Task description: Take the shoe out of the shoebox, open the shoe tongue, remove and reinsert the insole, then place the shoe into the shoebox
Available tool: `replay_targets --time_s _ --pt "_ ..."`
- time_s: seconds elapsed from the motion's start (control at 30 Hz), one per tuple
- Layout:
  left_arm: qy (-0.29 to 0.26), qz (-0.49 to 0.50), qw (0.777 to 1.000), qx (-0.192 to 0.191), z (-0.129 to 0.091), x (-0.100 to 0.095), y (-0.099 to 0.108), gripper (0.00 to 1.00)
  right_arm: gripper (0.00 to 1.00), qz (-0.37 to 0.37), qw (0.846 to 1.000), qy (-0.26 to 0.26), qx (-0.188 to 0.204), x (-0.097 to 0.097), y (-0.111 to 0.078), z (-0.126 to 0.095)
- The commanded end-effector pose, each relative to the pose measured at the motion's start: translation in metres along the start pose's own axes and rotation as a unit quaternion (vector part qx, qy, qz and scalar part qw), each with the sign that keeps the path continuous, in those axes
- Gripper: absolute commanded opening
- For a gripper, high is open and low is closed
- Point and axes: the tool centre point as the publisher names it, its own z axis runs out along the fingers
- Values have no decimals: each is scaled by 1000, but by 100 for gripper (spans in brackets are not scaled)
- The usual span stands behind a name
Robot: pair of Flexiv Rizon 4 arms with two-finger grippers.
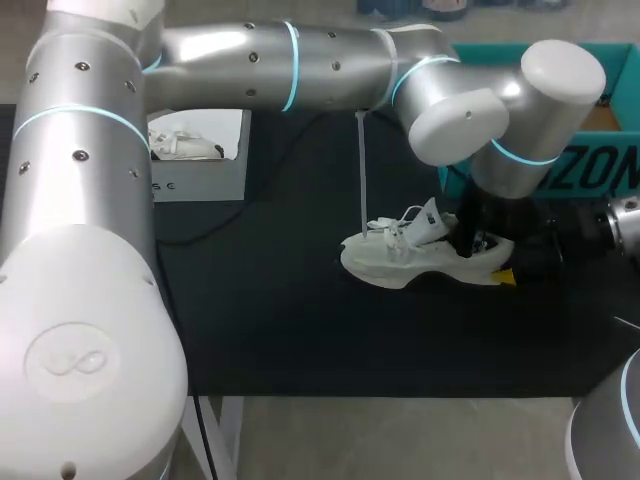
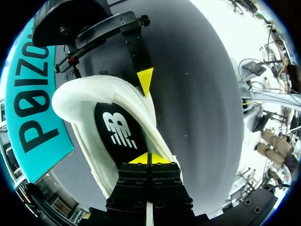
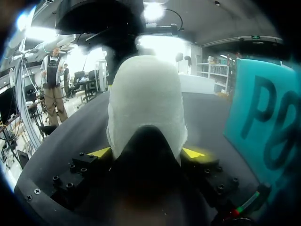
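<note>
1. Showing a white logo on the black insole [image 2: 120, 132] inside the white shoe [image 1: 400, 262], sitting on the dark bench [image 1: 280, 300].
2. Pressing the left hand [image 2: 148, 159] tips together at the insole's front edge; not possible to tell whether they are pinching anything.
3. Clamping the right hand [image 3: 146, 152] on the shoe's heel, one yellow tip touching each side.
4. Bearing large dark lettering on the teal box [image 1: 600, 172], just beyond the shoe.

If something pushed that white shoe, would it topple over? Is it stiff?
Probably it would slide, not tip: the shoe sits on a broad, flat sole. Its upper looks soft, so it likely gives when squeezed. A thin strap hangs down from the left arm and could snag.
</note>
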Motion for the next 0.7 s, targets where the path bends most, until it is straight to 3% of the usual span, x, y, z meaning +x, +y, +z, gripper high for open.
replay_targets --time_s 0.03,0.07,0.13,0.3,0.4,0.47,0.7 --pt "3 0 1000 3 3 -2 -1 0 0 1 1000 -1 1 0 -4 4" --pt "4 1 1000 3 3 -2 -1 0 0 1 1000 -1 1 0 -4 4" --pt "5 3 1000 3 3 -3 -2 18 0 1 1000 -1 1 0 -4 4" --pt "8 3 1000 2 4 -6 -3 25 0 1 1000 -1 1 0 -4 4" --pt "8 5 1000 0 5 -7 -4 39 0 1 1000 -1 1 0 -4 4" --pt "9 5 1000 0 5 -7 -4 35 0 1 1000 -1 1 0 -4 4" --pt "12 5 1000 -1 10 -12 -5 37 0 1 1000 -1 1 0 -4 4"
